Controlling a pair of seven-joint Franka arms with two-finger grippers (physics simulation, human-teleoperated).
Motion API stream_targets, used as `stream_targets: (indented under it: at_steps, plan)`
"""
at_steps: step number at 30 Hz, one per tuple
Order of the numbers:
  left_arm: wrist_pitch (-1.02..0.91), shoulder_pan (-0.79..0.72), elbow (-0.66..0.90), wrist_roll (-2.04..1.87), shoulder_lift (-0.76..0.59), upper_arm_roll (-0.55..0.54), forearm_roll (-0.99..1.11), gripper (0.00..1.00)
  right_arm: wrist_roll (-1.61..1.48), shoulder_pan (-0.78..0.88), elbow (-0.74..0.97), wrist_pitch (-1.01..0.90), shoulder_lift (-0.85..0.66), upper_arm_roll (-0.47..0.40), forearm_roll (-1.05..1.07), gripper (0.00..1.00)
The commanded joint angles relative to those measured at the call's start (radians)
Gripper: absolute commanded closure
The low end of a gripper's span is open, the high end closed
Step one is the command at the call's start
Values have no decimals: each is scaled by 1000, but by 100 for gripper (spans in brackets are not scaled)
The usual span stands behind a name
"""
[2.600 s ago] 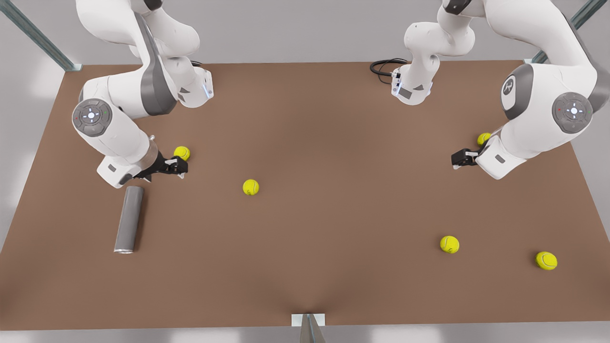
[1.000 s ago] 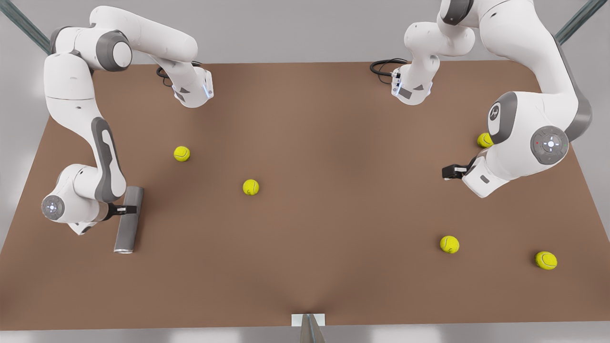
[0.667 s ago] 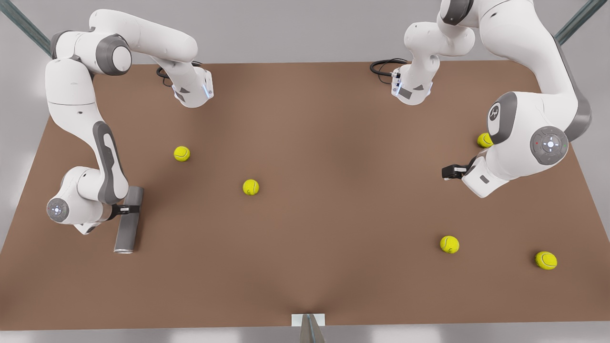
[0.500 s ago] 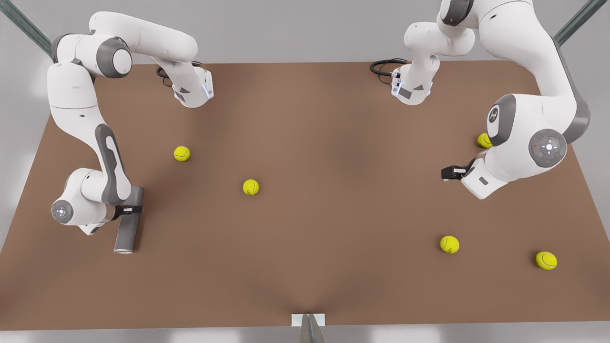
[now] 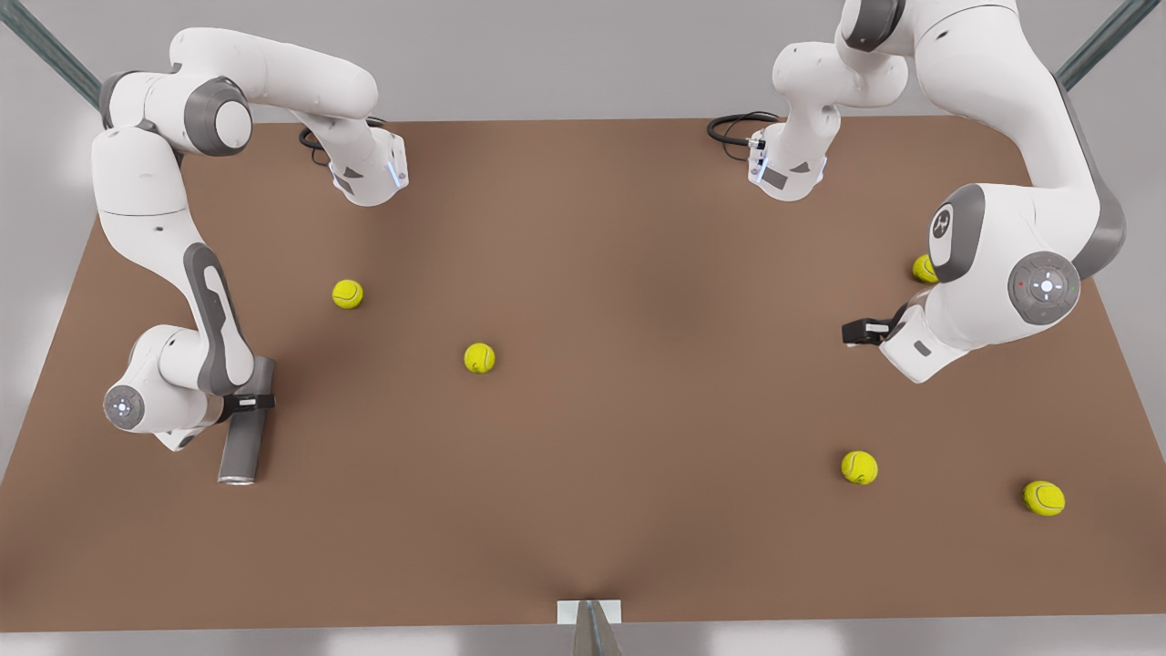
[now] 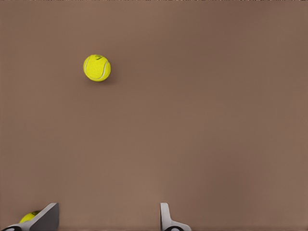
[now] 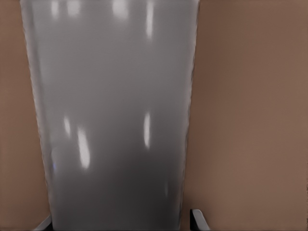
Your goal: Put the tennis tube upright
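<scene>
The tennis tube (image 5: 246, 421) is lying flat on the brown desk (image 5: 619, 437), near the edge at the front view's left, its silvery rim pointing toward the desk's near edge. The right claw (image 5: 248, 402) is sitting across the tube's middle with its fingers (image 7: 198, 220) spread, one on either side of the grey wall, which looms close in the right wrist view (image 7: 113, 115); whether the fingers are touching the tube I cannot tell. Well away from the tube, toward the front view's right, the left claw (image 5: 854, 331) is waiting above the desk, its fingers (image 6: 166, 217) spread with nothing between them. Its wrist view is showing one tennis ball (image 6: 96, 67) on the desk and another ball (image 6: 29, 216) just beside a fingertip.
</scene>
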Motion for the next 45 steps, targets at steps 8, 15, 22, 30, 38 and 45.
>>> stream_targets:
  at_steps: [8, 15, 22, 30, 38, 45]
  plan:
    - [-1, 2, 0, 0, 0, 0, 0, 0, 1, 2, 0, 0, 1, 2, 2, 25]
    - [1, 2, 0, 0, 3, 0, 0, 0, 4, 11, 5, -12, -7, 5, 6, 24]
    - [1, 2, 0, -2, 3, 0, -1, 0, 8, 44, 67, -80, -15, 109, 5, 24]
    - [2, 0, 5, -11, 0, 2, -5, 0, 18, 126, 112, -69, -15, 178, -2, 23]
    - [-7, 11, 5, -5, -22, 2, -3, 0, 12, 268, 178, -69, -15, 178, 0, 23]
    - [-7, 9, 5, -8, -22, 2, -3, 0, 1, 432, 219, -63, -11, 178, -67, 22]
